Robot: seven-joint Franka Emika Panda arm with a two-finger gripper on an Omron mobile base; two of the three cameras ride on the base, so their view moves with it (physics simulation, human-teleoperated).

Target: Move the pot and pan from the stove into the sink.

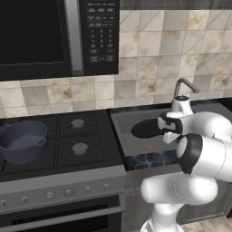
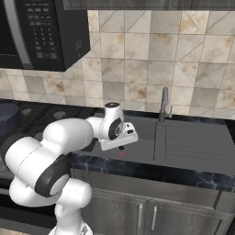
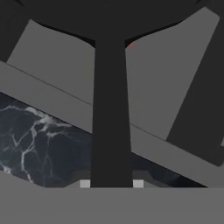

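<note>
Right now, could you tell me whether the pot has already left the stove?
No, in the left base view the pot sits on the stove's front left burner, well apart from the sink.

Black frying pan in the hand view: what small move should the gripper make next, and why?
Probably open the gripper and let go, perhaps after easing down slightly. Its tips flank the long thin handle of the shallow black frying pan, which is over the grey recessed sink, past the marbled counter edge. The deep blue-grey pot waits on the black gas stove.
</note>
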